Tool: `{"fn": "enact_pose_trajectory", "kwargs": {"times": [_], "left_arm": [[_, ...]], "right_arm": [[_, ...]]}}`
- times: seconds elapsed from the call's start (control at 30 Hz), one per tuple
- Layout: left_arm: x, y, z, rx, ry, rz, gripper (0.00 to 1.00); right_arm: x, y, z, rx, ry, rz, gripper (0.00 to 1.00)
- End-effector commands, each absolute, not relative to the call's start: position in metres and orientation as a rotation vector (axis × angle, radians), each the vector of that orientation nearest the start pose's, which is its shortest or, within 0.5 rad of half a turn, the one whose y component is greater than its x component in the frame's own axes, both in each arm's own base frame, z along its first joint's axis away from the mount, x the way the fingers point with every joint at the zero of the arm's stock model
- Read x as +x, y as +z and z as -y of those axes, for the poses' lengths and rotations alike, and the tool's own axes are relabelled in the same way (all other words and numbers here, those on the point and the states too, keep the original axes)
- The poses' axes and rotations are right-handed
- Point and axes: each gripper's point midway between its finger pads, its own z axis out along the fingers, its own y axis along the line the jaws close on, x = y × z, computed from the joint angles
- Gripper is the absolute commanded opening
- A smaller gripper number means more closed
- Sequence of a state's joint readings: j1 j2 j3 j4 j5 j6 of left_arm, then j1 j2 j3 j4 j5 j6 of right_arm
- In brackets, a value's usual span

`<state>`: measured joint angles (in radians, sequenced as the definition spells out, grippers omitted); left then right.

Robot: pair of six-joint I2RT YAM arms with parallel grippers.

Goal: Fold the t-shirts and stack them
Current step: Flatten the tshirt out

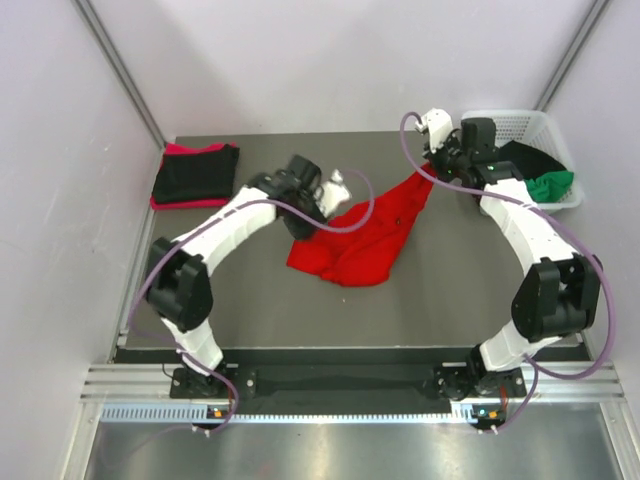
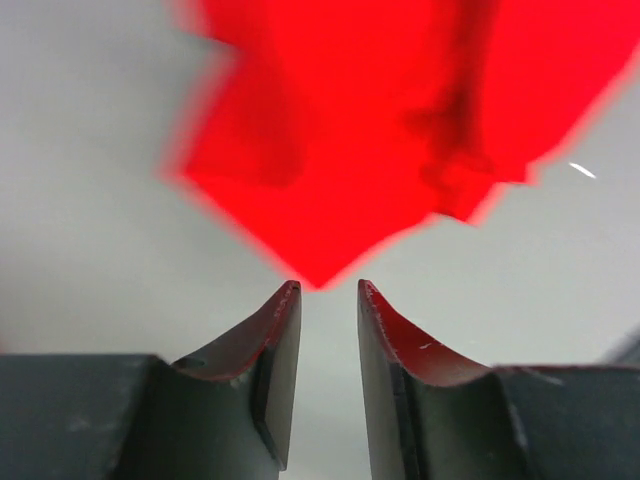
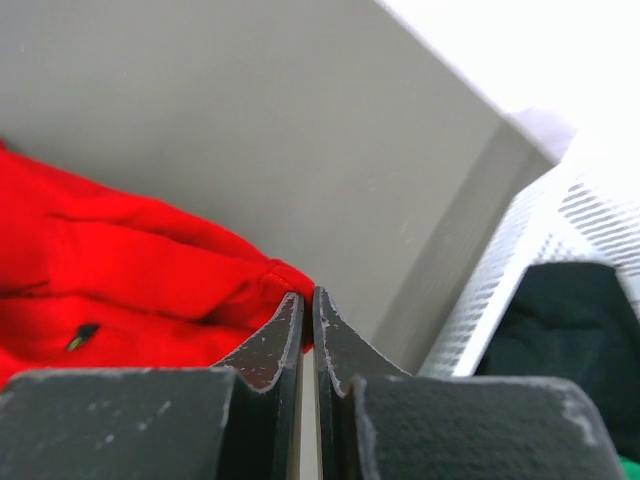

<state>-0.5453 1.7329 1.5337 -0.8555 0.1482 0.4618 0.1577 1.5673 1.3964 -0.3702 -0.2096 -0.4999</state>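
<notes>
A bright red t-shirt lies crumpled in the middle of the table. My right gripper is shut on its far right corner; in the right wrist view the red cloth is pinched between the tips of that gripper. My left gripper is open at the shirt's far left side. In the left wrist view a pointed corner of the red shirt ends just ahead of the tips of the open left gripper, not between them. A folded black t-shirt lies on a pinkish red one at the back left.
A white lattice basket stands at the back right, just right of my right gripper, with a black t-shirt and a green one in it. It also shows in the right wrist view. Walls close in on the left, back and right.
</notes>
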Motion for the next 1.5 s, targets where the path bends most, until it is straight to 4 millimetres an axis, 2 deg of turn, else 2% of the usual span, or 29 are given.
{"fn": "enact_pose_trajectory", "kwargs": {"times": [0.0, 0.1, 0.17, 0.33, 0.57, 0.77, 0.97, 1.0, 1.03, 1.07, 1.13, 1.23, 1.27, 1.3, 1.33, 1.37, 1.4, 1.43, 1.47], "left_arm": [[0.295, 0.102, 0.235, 1.445, -0.366, -2.405, 0.35], [0.289, 0.084, 0.244, 1.473, -0.395, -2.467, 0.39], [0.293, 0.075, 0.25, 1.467, -0.399, -2.497, 0.41], [0.303, 0.066, 0.257, 1.441, -0.375, -2.519, 0.43], [0.295, 0.051, 0.258, 1.488, -0.336, -2.536, 0.42], [0.296, 0.043, 0.261, 1.508, -0.315, -2.541, 0.42], [0.3, 0.039, 0.26, 1.504, -0.29, -2.545, 0.3], [0.3, 0.039, 0.26, 1.505, -0.289, -2.548, 0.23], [0.303, 0.042, 0.261, 1.502, -0.277, -2.539, 0.06], [0.301, 0.044, 0.259, 1.507, -0.274, -2.545, 0.0], [0.305, 0.052, 0.258, 1.508, -0.248, -2.526, 0.0], [0.31, 0.079, 0.248, 1.495, -0.201, -2.459, 0.0], [0.318, 0.103, 0.24, 1.459, -0.167, -2.4, 0.0], [0.323, 0.114, 0.235, 1.436, -0.146, -2.367, 0.0], [0.325, 0.122, 0.227, 1.419, -0.12, -2.349, 0.0], [0.334, 0.147, 0.212, 1.365, -0.06, -2.296, 0.0], [0.339, 0.159, 0.21, 1.337, -0.056, -2.252, 0.0], [0.346, 0.17, 0.198, 1.304, 0.005, -2.226, 0.0], [0.352, 0.194, 0.187, 1.263, 0.044, -2.157, 0.0]], "right_arm": [[0.462, 0.238, -0.09, -0.767, 0.042, -1.949, 0.0], [0.459, 0.233, -0.089, -0.766, 0.046, -1.959, 0.0], [0.457, 0.229, -0.09, -0.77, 0.054, -1.968, 0.0], [0.453, 0.225, -0.091, -0.771, 0.063, -1.976, 0.0], [0.451, 0.219, -0.089, -0.768, 0.066, -1.986, 0.0], [0.45, 0.218, -0.089, -0.763, 0.07, -1.988, 0.0], [0.449, 0.216, -0.085, -0.756, 0.066, -1.993, 0.0], [0.45, 0.217, -0.085, -0.754, 0.066, -1.989, 0.0], [0.449, 0.218, -0.084, -0.75, 0.065, -1.989, 0.0], [0.449, 0.217, -0.085, -0.752, 0.067, -1.99, 0.0], [0.449, 0.218, -0.084, -0.748, 0.064, -1.988, 0.0], [0.449, 0.225, -0.085, -0.731, 0.074, -1.98, 0.0], [0.448, 0.229, -0.086, -0.726, 0.08, -1.972, 0.0], [0.448, 0.232, -0.087, -0.715, 0.094, -1.974, 0.0], [0.447, 0.246, -0.09, -0.712, 0.107, -1.943, 0.0], [0.447, 0.253, -0.091, -0.703, 0.115, -1.927, 0.0], [0.448, 0.259, -0.093, -0.683, 0.127, -1.919, 0.0], [0.449, 0.273, -0.095, -0.674, 0.133, -1.888, 0.0], [0.449, 0.281, -0.097, -0.67, 0.141, -1.872, 0.0]]}}
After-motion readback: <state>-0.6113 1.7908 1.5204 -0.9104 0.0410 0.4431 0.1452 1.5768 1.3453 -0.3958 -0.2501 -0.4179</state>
